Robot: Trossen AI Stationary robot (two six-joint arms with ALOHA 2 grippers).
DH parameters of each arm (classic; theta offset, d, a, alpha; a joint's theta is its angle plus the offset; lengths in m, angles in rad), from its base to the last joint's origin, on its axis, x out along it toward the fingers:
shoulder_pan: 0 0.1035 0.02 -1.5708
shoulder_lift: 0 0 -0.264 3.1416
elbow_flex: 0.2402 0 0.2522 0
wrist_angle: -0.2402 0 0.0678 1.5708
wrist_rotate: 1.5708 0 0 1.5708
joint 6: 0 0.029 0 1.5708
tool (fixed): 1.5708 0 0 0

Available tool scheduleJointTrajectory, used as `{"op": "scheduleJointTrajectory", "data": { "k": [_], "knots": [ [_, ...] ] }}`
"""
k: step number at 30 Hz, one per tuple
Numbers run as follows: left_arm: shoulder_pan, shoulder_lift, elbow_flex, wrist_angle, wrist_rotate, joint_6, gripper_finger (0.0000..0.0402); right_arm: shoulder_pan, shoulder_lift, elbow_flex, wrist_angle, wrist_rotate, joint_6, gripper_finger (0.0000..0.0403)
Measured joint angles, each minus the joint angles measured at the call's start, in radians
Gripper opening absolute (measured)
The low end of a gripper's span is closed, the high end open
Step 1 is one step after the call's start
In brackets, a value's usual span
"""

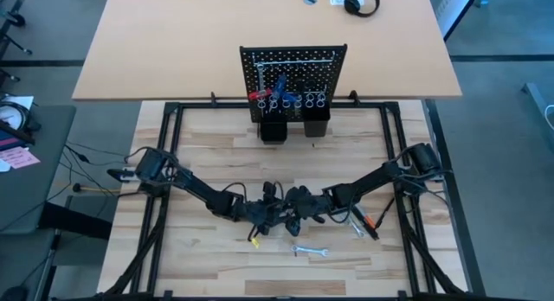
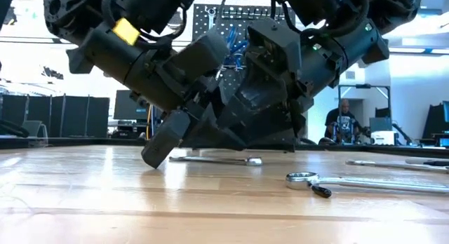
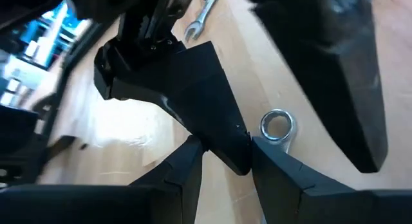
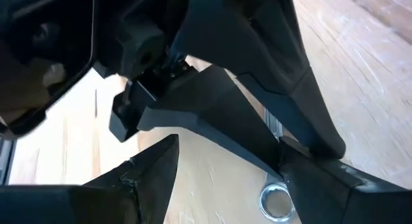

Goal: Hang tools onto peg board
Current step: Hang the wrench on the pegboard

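My two grippers meet over the middle of the table. A silver wrench (image 2: 217, 160) lies about level under them, on the wood. My left gripper (image 3: 225, 143) is part open above it. The wrench's ring end (image 3: 277, 124) sticks out past the left fingertips. My right gripper (image 4: 228, 153) is open, one of its fingers between the left gripper's fingers. The high view hides this wrench under the arms. The peg board (image 1: 294, 72) stands upright at the far middle, with several tools (image 1: 286, 98) hanging on it. My left gripper has the wrench's shaft (image 4: 273, 130) below its two fingertips, just behind the ring end. The fingers slant down from the table's left.
Two more wrenches (image 1: 309, 249) (image 1: 355, 225) and an orange-and-black tool (image 1: 372, 225) lie on the wood near and right of the grippers. Two black cups (image 1: 273, 128) (image 1: 315, 125) stand at the peg board's foot. Bare wood lies between the grippers and the board.
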Motion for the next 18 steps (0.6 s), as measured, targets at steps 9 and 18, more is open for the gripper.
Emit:
{"op": "scheduleJointTrajectory", "data": {
  "k": [9,18],
  "knots": [
    [-0.011,-0.102,-0.001,-0.155,0.130,-0.106,0.0121,0.003,-0.005,0.004,-0.032,-0.015,0.013,0.0269],
    [0.079,-0.045,0.003,-0.209,0.302,-0.229,0.0121,0.002,-0.003,0.004,-0.156,-0.028,0.113,0.0269]
  ]
}}
